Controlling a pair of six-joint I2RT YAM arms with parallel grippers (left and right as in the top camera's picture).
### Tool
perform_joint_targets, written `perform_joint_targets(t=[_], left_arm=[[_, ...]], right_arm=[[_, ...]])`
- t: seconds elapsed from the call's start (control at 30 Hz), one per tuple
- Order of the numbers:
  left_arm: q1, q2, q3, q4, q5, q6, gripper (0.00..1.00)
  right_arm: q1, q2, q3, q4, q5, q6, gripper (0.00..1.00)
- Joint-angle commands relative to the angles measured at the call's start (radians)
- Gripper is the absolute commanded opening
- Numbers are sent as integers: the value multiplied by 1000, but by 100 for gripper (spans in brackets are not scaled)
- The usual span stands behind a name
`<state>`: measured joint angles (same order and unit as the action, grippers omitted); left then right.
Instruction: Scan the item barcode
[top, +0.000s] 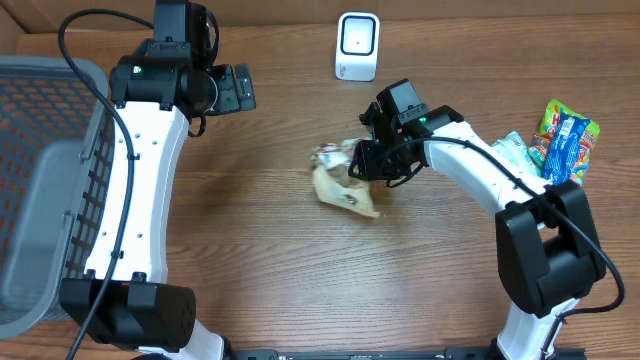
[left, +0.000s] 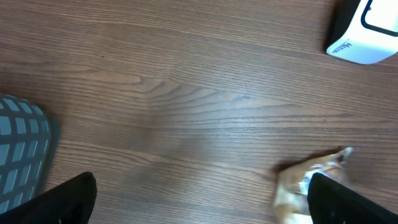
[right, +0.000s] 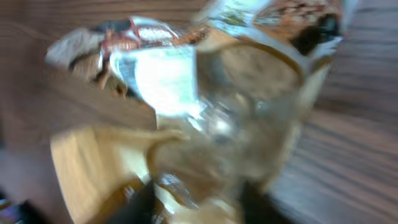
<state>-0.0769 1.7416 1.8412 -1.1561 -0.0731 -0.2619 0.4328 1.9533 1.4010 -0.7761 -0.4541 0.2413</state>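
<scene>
Bag (top: 340, 185) lies near table centre, with scanner (top: 357, 46) at its 12 o'clock. Right gripper (top: 362, 160) sits over the bag's 1 o'clock edge; clamping cannot be determined. Left gripper (top: 235, 90) hangs at the bag's 10 o'clock, jaws fully apart.

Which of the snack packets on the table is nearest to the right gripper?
The beige packet, lying alone in the middle, directly at the right gripper. The colourful packets are piled off to the right side, far from it.
</scene>
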Motion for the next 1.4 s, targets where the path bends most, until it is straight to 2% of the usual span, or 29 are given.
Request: perform_joint_targets(t=[0.0,0.2,0.37,0.63,0.7,0.77,1.1,1.27,1.37], left_arm=[[-2,5,26,2,-8,4,100],[-2,5,26,2,-8,4,100],[-2,5,26,2,-8,4,100],[-2,5,26,2,-8,4,100],[-2,5,26,2,-8,4,100],[-2,5,26,2,-8,4,100],[-2,5,26,2,-9,4,100],[-2,5,26,2,-8,4,100],[-2,5,26,2,-8,4,100]], right_arm=[[5,-49,21,-16,-84,-10,27],[13,-67,21,-89,-137,-6,26],[23,-66,21,23,-246,-6,24],[96,17,20,249,43,109,10],[117,66,20,280,90,156,6],[132,116,20,294,142,239,6],[142,227,19,299,171,462,6],[152,252,19,335,169,462,6],[157,241,29,346,137,410,4]])
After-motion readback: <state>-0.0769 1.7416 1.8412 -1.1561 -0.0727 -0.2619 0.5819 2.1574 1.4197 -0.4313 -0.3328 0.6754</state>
